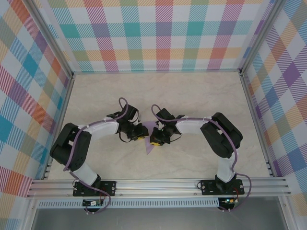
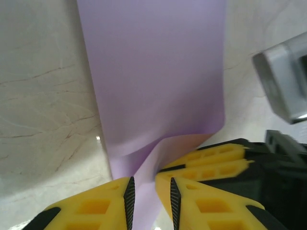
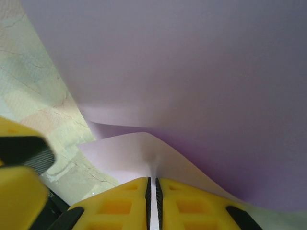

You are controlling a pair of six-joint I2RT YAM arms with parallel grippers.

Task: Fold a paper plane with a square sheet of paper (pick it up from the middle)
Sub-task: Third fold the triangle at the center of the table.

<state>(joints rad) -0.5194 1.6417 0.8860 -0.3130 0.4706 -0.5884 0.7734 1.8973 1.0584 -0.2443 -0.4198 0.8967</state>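
The square sheet of paper (image 1: 149, 139) is lavender and lies, one part bent up in my right gripper, at the middle of the table. In the right wrist view the paper (image 3: 192, 72) curls up from a folded edge, and my right gripper (image 3: 152, 181) is shut on that edge. In the left wrist view the paper (image 2: 153, 72) shows between the pads of my left gripper (image 2: 149, 184), whose jaws stand slightly apart above it. The right gripper's yellow fingers (image 2: 211, 158) sit close beside the left one. From above, the left gripper (image 1: 142, 134) and right gripper (image 1: 153, 139) nearly touch.
The pale marble-patterned table (image 1: 158, 91) is fenced by metal rails (image 1: 158, 186) and checked walls. Both arms bow inward toward the centre, the left arm (image 1: 100, 127) from the left and the right arm (image 1: 201, 125) from the right.
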